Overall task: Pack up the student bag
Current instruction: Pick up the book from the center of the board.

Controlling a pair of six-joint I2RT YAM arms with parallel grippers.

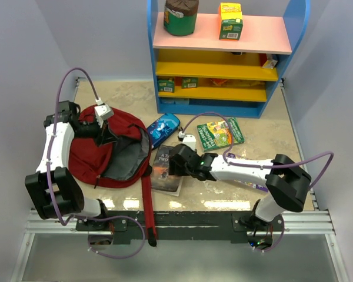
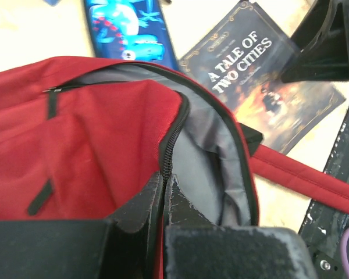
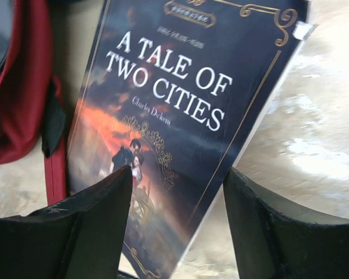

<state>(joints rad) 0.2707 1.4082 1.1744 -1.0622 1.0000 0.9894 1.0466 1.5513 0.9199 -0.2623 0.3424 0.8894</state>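
Observation:
The student bag [image 1: 100,154], dark red with a grey lining, lies open on the left of the table. My left gripper [image 1: 109,134] is shut on the zipper edge of its opening [image 2: 166,151] and holds the flap up. A dark paperback, "A Tale of Two Cities" [image 1: 166,170], lies flat just right of the bag. Over its right edge is my right gripper [image 3: 179,174], open, with the book's edge [image 3: 180,93] between the two fingers. One finger [image 3: 99,221] overlaps the cover and the other [image 3: 267,221] stands over bare table.
A blue pencil case [image 1: 163,128] lies behind the book and a green book [image 1: 219,133] to the right. A red strap [image 1: 147,205] trails to the front edge. A blue and yellow shelf unit [image 1: 223,59] with boxes and a jar stands at the back.

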